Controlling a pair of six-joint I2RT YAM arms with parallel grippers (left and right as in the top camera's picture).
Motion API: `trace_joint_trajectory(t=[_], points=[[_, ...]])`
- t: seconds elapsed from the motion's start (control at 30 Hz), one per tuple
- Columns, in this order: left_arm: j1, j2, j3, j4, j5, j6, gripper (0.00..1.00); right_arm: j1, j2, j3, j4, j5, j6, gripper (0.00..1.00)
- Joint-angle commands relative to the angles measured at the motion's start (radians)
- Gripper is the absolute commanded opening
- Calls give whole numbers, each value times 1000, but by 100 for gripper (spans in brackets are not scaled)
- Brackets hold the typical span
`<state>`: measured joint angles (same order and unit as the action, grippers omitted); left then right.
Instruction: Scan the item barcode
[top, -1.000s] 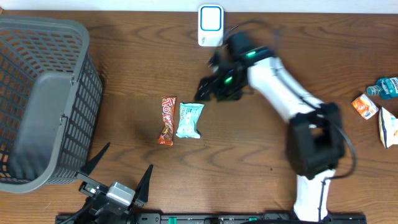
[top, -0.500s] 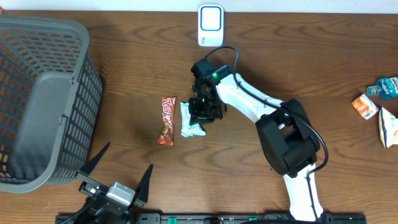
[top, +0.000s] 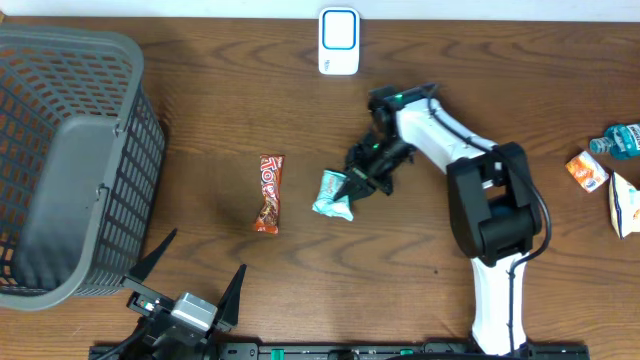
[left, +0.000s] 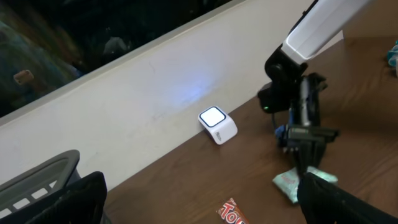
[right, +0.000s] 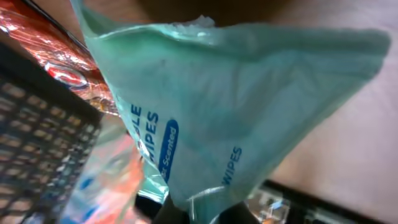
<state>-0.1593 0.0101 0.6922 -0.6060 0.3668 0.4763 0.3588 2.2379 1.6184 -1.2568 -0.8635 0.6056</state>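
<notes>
the wipes packet (top: 331, 194) has shifted right, away from the candy bar (top: 269, 192), and now lies just right of centre in the overhead frame. it is a soft, crinkled teal film pouch with blue lettering, its long axis roughly top to bottom, slightly tilted. the right gripper (top: 354, 186) is clamped on its right edge. the white boxy scanner (top: 339, 41) stands top centre. the left gripper (top: 186, 281), lower left, is spread wide.
</notes>
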Motion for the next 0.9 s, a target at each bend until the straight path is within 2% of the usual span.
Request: trace_joint_trajectory(t=[0.0,0.13,0.3,0.47,0.53,0.63,0.7,0.73,0.8,0.83,0.87], points=[[-4,-7,-2,2,-2,10,98,-53,13,-4,-180,-108,8,1],[-4,-7,-2,1,-2,10,98,-91,13,-4,-385,-108,7,1],[-4,-7,-2,1,-2,10,98,-128,13,-4,-446,-108,16,2],[-4,-7,-2,1,-2,10,98,-136,13,-4,-443,-107,173,2],[-4,-7,-2,1,-2,10,98,-135,13,-4,-385,-35,179,1],[-4,-7,-2,2,-2,10,98,-134,13,-4,-204,151,206,2],[-4,-7,-2,2,-2,10,98,-126,13,-4,-50,224,153,21],[-4,-7,-2,2,-2,10,98,-120,13,-4,28,224,100,36],[-4,-7,-2,2,-2,10,98,-103,13,-4,169,219,37,54],[-4,-7,-2,1,-2,10,98,-99,13,-3,204,211,32,41],[-4,-7,-2,1,-2,10,98,-97,13,-2,227,198,32,20]])
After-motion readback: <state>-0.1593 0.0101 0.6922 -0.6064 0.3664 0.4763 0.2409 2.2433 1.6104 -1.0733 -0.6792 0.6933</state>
